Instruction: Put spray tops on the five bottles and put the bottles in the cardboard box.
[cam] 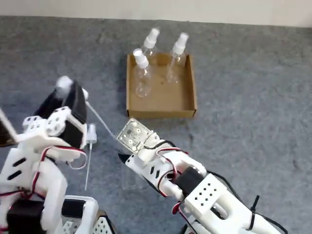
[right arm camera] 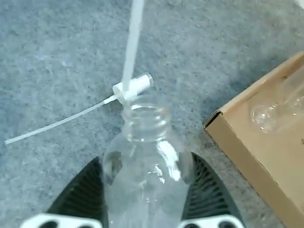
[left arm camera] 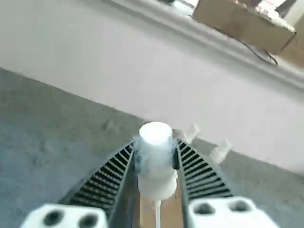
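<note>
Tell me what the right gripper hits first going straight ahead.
Likely the tube of the top in the left gripper, just past the bottle in the right gripper; behind that, the loose top on the carpet. Depth is unclear.

Three bottles [cam: 143, 73] crowded the cardboard box's [cam: 161, 114] 12 o'clock side; its 6 o'clock half lay open.

Sees grey carpet [cam: 253, 97] all over, pale wall [cam: 195, 9] along 12 o'clock; in left wrist view, finds brown box [left arm camera: 242, 21] and dark cable [left arm camera: 259, 54] at 1 o'clock.
</note>
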Robot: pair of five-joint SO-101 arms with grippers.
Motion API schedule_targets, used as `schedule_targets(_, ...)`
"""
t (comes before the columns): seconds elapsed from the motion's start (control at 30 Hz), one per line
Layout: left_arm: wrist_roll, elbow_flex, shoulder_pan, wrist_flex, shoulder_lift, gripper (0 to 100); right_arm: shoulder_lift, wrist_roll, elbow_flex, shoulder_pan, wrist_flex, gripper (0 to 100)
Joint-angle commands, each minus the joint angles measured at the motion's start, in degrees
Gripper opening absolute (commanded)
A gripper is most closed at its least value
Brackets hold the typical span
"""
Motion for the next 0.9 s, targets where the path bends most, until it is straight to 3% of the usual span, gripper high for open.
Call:
schedule_targets(0.0, -0.7, -3.7, -1.5, -1.7, -0.2, 0, -1.4, -0.5, -0.4, -0.7, -1.3, 0.3)
schedule_targets(0.3, -0.4, 3.1, -0.1, -7.6, -0.1, 0, -1.4, -0.5, -0.4, -0.7, -1.3, 0.3)
schedule_targets(0.63, -0.6, 7.9, 7.0, -2.2, -0.7, 0, -1.4, -0.5, -0.4, -0.4, -1.3, 0.3)
schedule_targets(0.87, -3.9, 13.9, 7.3, -1.5, -0.7, 0, -1.5, -0.3, 0.0, -0.3, -1.2, 0.3)
